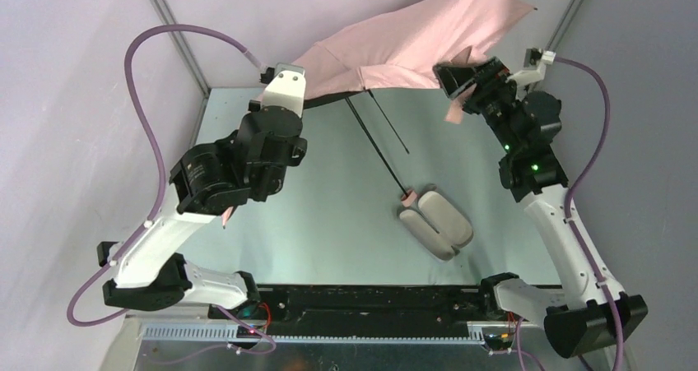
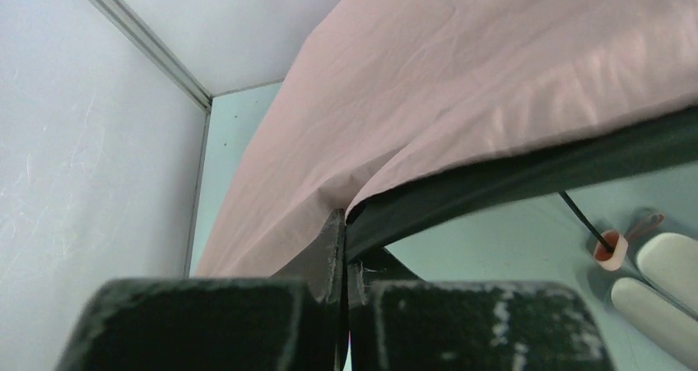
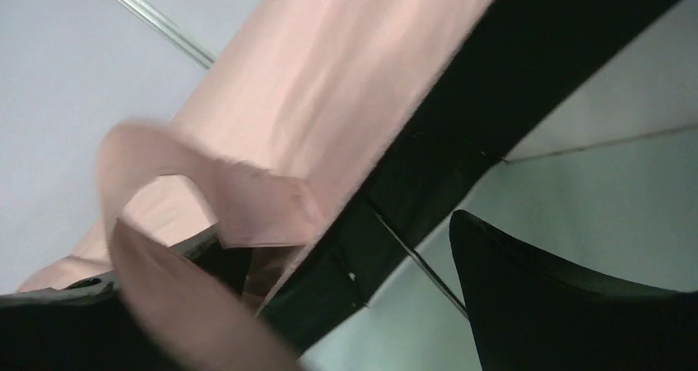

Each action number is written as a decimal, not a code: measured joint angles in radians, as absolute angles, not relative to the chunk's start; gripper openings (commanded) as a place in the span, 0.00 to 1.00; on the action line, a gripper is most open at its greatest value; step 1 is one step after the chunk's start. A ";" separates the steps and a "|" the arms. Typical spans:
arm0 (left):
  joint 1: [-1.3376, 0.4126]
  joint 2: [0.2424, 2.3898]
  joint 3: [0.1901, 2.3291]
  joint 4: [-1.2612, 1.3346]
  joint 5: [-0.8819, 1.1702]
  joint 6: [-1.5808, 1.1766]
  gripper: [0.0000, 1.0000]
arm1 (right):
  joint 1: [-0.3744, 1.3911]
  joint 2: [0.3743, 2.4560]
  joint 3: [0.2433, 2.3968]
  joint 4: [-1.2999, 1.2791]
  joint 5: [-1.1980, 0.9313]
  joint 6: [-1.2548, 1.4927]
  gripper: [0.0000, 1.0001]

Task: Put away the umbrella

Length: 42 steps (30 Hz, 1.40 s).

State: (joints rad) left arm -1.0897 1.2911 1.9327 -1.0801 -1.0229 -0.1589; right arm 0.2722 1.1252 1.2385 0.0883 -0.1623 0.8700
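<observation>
The umbrella hangs half open over the far side of the table, pale pink on top and black underneath. Its dark shaft slants down to a pink end resting on the table. My left gripper is at the canopy's left edge. In the left wrist view it is shut on the canopy hem. My right gripper is at the canopy's right side. In the right wrist view it stands open, the black hem running between its fingers. A blurred pink strap covers the other finger.
A pale lilac hard case lies open in two halves on the table right of centre, beside the shaft's end, and shows in the left wrist view as the case. Walls close the back and both sides.
</observation>
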 measured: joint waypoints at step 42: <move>-0.893 1.461 2.177 -1.170 -0.944 -0.271 0.00 | 0.260 0.799 0.799 0.145 -0.485 0.580 0.96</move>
State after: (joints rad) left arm -0.8932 1.4609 2.1773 -1.1698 -0.9436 -0.2710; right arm 0.2596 0.7994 0.7994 0.1448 -0.4850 0.5797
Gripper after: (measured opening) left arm 0.003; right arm 0.978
